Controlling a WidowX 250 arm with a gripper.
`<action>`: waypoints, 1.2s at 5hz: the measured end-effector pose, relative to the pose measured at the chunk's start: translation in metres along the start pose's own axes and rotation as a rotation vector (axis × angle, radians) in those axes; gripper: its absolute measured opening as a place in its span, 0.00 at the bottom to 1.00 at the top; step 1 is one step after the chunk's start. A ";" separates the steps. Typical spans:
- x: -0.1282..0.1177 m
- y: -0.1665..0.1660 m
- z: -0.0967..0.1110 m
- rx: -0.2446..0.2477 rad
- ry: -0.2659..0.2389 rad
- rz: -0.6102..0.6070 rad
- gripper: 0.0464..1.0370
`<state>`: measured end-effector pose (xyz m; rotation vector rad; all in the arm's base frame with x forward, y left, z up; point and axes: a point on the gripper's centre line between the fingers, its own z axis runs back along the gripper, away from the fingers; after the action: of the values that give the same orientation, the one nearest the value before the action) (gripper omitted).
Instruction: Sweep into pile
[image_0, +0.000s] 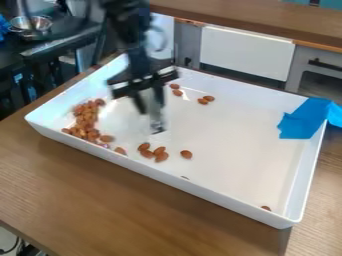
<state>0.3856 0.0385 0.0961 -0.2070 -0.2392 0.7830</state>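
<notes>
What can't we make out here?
All in the camera view:
- Nut count in the pile: nuts overlap, too small.
- Pale piece at the gripper, what it is: blurred.
- Full outline of the nut nearest the camera: tray wall hides part.
- Blue sheet's outer end: cut off by right edge.

Tray (214, 192) on table (120, 200), nut pile (87, 120) inside left, stray nuts (186, 154) rightward

- Black, jointed robot arm (128, 22), narrow along its lower length
- Black gripper (150, 107) with a wide, dark crossbar (137, 83) bearing small pale patches
- Thin curved line beside the arm, perhaps a cable
</notes>
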 end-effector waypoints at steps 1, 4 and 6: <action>-0.010 -0.050 0.012 -0.008 -0.007 0.004 0.33; -0.089 -0.126 -0.019 0.002 0.055 -0.305 0.33; -0.126 -0.116 -0.028 0.001 0.089 -0.450 0.33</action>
<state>0.3856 -0.1345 0.0845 -0.1778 -0.1909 0.3271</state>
